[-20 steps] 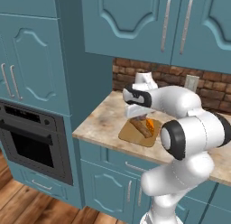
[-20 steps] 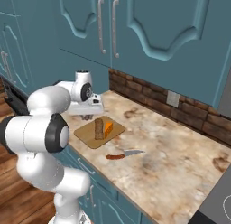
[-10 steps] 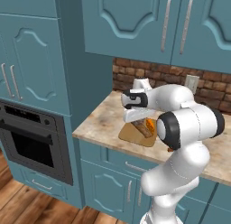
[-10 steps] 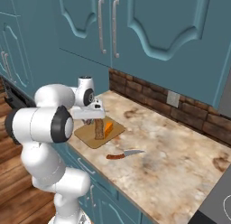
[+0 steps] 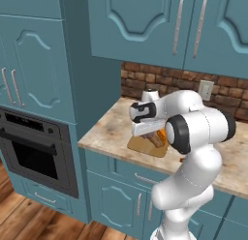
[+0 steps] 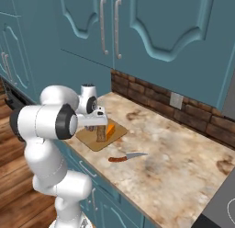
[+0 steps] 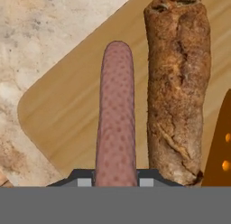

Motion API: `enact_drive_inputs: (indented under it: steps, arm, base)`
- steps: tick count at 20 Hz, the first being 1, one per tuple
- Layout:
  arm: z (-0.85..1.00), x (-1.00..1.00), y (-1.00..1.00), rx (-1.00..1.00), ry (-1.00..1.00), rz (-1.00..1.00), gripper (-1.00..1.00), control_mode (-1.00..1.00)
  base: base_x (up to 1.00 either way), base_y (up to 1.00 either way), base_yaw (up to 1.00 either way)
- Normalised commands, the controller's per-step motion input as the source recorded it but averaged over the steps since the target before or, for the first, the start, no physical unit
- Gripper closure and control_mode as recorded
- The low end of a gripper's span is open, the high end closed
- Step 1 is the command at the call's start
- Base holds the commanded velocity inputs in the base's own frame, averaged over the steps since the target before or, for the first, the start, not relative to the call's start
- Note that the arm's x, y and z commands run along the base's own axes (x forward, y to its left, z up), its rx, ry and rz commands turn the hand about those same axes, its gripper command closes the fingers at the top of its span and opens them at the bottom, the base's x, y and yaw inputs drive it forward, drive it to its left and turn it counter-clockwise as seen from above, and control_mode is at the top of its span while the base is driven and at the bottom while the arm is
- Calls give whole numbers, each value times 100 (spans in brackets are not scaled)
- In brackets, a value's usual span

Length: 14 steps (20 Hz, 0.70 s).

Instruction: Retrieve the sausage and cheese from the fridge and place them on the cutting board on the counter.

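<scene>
We have the sausage (image 7: 116, 114) pinched between our fingertips (image 7: 84, 181), which close on its near end, so the gripper (image 7: 115, 182) is holding it lengthwise, pointing out along the hand. It hangs over the board (image 7: 63, 110), just beside the brown loaf (image 7: 178, 87) already lying there, with the cheese (image 7: 221, 142) on the loaf's far side. From the base cameras the gripper (image 6: 100, 126) sits low above the board (image 6: 87, 140), which lies near the counter's (image 6: 183, 167) front edge; whether the sausage already touches the wood we cannot tell. To finish well, we judge we should lower gently until the link rests flat on the bare wood beside the loaf, keep it parallel to the loaf so it does not roll onto it, then open and lift straight up. Releasing too high could let it roll off the board's rounded corner.
</scene>
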Motion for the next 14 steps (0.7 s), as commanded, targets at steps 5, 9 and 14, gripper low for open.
enact_drive_inputs:
  steps: [5, 9, 14]
  arm:
    - [-20, 5, 0, 0, 0, 0, 100, -100]
    - [-18, 2, 0, 0, 0, 0, 100, -100]
    - [-3, 0, 0, 0, 0, 0, -100, -100]
  base:
    - [0, 0, 0]
    - [0, 0, 0]
    - [0, 0, 0]
